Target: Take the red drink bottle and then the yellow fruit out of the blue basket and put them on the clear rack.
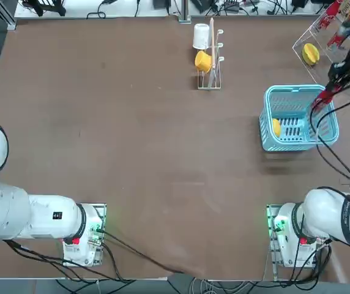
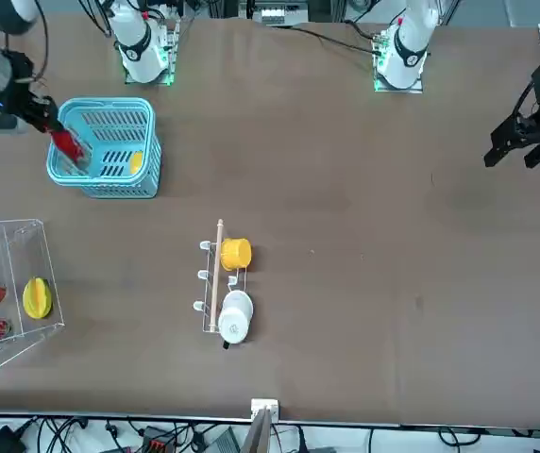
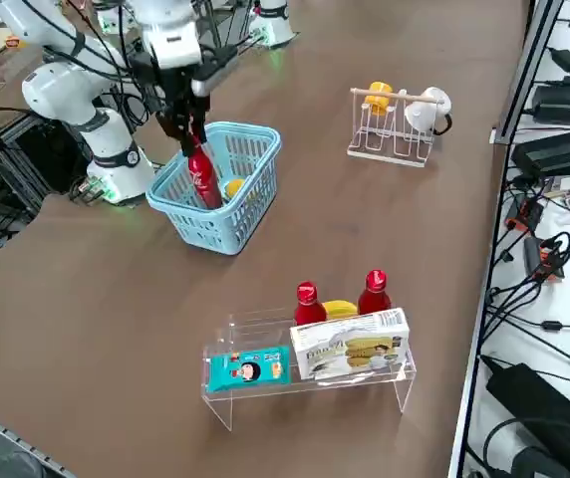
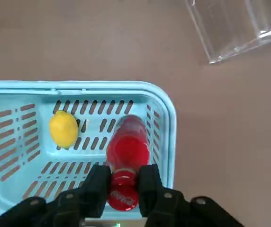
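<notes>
1. Brown and mostly bare, the bench (image 1: 132,159) carries the blue basket (image 1: 273,142) toward the working arm's side, a wire cup stand (image 1: 210,79) at the far middle, and the clear rack (image 3: 255,383) at the far right corner.
2. The right hand (image 4: 123,182) hangs over the basket, its fingers (image 4: 97,182) clamped on the upper end of the red drink bottle (image 4: 127,150).
3. The bottle stands nearly upright in the right side view, its long axis steep and slightly tilted; its top end points up into the hand and its base points down toward the basket floor.
4. Its lower part sits inside the basket, close to the wall nearest the rack; whether the base touches the slotted floor cannot be told.
5. The yellow fruit (image 4: 63,128) lies on the basket floor, near the bottle but apart from it.
6. The rack already holds two red bottles (image 3: 308,303), a larger yellow fruit (image 2: 36,297) between them, a pale box (image 3: 350,351) and a teal packet (image 3: 248,368).
7. A yellow-orange cup (image 1: 203,61) and a white cup (image 1: 201,36) hang on the wire stand.
</notes>
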Controlling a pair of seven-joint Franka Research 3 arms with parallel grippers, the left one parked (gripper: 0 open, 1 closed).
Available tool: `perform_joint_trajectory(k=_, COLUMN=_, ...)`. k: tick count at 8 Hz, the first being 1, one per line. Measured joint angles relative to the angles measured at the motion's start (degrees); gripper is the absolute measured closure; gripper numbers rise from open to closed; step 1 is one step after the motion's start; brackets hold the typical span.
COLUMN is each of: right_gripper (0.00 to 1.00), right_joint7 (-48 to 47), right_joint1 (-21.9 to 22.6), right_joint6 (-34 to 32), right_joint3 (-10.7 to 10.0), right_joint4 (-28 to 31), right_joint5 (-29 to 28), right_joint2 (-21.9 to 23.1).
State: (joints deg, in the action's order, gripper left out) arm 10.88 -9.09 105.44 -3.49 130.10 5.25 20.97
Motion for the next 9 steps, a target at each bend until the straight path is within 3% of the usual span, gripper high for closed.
perform_joint_trajectory(k=2, right_gripper=0.64, right_joint7=0.0, right_joint1=0.0, right_joint6=-6.4, right_joint3=0.1, right_joint4=-8.8, right_joint5=-0.2, right_joint2=-1.7)
perform_joint_trajectory(k=5, right_gripper=0.64, right_joint7=1.4, right_joint1=0.0, right_joint6=-10.4, right_joint3=0.0, right_joint4=-18.9, right_joint5=-0.4, right_joint2=-6.4)
perform_joint_trajectory(k=7, right_gripper=0.64, right_joint7=6.7, right_joint1=-0.6, right_joint6=-13.8, right_joint3=-0.5, right_joint4=-27.2, right_joint5=-0.4, right_joint2=-12.5)
perform_joint_trajectory(k=9, right_gripper=0.64, right_joint7=14.5, right_joint1=-1.3, right_joint6=-15.2, right_joint3=-3.0, right_joint4=-35.7, right_joint5=-0.4, right_joint2=-20.1)
